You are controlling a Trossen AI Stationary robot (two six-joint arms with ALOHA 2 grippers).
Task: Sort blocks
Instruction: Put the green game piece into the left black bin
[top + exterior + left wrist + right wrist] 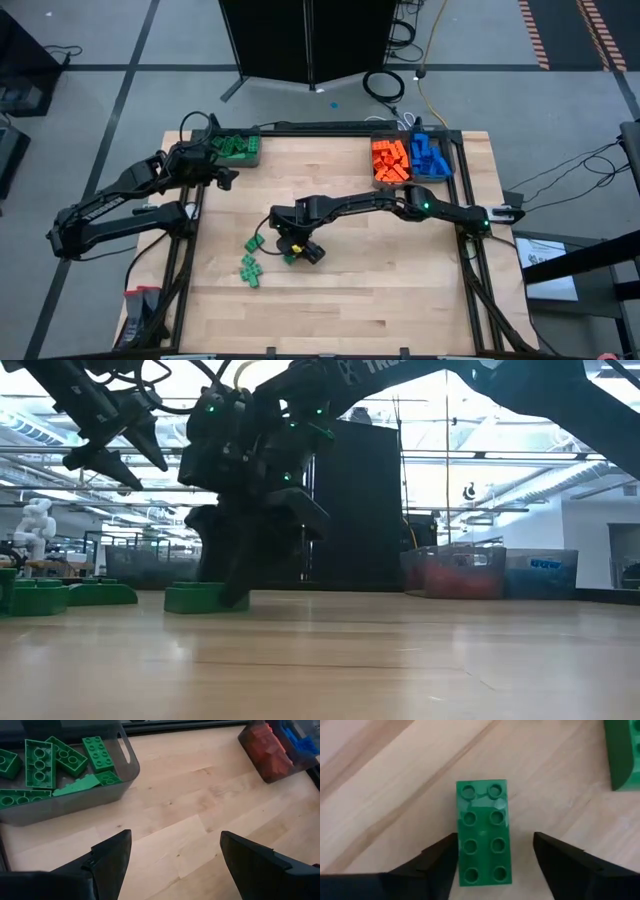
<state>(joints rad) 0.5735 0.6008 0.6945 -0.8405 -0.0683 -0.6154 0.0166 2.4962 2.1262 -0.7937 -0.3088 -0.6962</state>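
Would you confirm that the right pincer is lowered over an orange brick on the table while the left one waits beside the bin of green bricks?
Not quite: the brick between the right pincer's fingers is green, as the right wrist view shows. The left pincer does wait by the green bin.

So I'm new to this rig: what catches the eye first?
The right gripper, low over the table's middle, straddles a green brick with open fingers. The left gripper hangs open beside the green bin at the back left. The orange bin and blue bin sit back right.
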